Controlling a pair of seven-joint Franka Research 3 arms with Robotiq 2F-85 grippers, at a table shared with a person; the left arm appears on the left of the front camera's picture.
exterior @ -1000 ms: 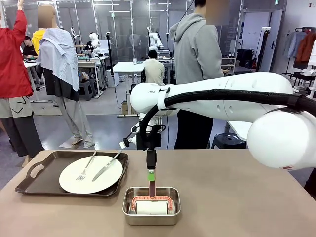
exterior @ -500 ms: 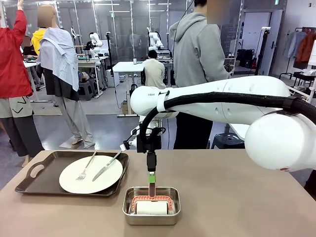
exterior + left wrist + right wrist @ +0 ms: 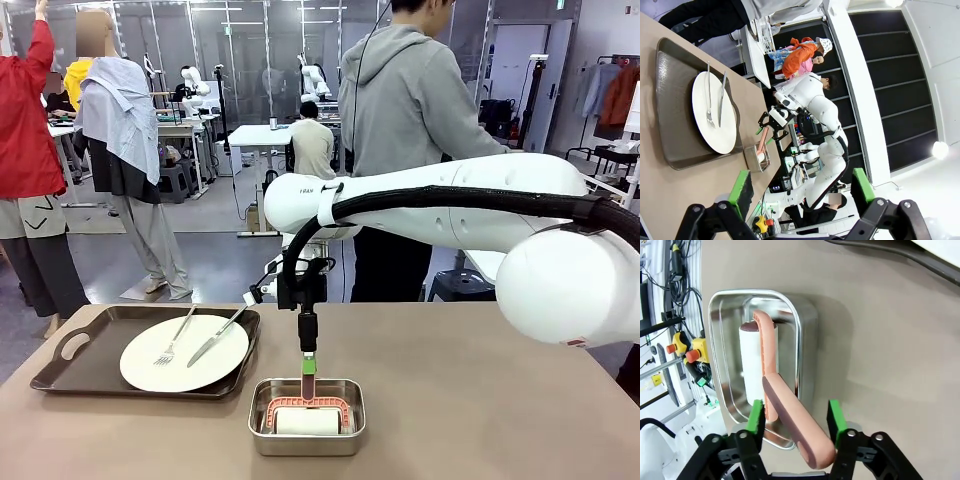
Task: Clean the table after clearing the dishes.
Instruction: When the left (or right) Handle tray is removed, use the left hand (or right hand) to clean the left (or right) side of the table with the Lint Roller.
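On the brown table [image 3: 480,400], a dark tray [image 3: 70,365] at the left holds a white plate [image 3: 185,353] with a fork [image 3: 175,340] and a knife [image 3: 215,337]. The plate [image 3: 715,115] and tray [image 3: 670,85] also appear in the left wrist view. My right gripper [image 3: 308,372] points down at a slant over a small steel pan [image 3: 262,440]. It is shut on the pink handle [image 3: 790,410] of a white lint roller [image 3: 751,365] lying in that pan [image 3: 805,340]. My left gripper [image 3: 801,192] is open and holds nothing, high and away from the tray.
A person in a grey hoodie [image 3: 410,120] stands at the table's far edge, behind my right arm [image 3: 450,210]. The tabletop to the right of the pan is bare. Other people and tables stand farther back in the room.
My right gripper sank a little toward the pan and closed on the roller's handle. The person behind the table shifted slightly.
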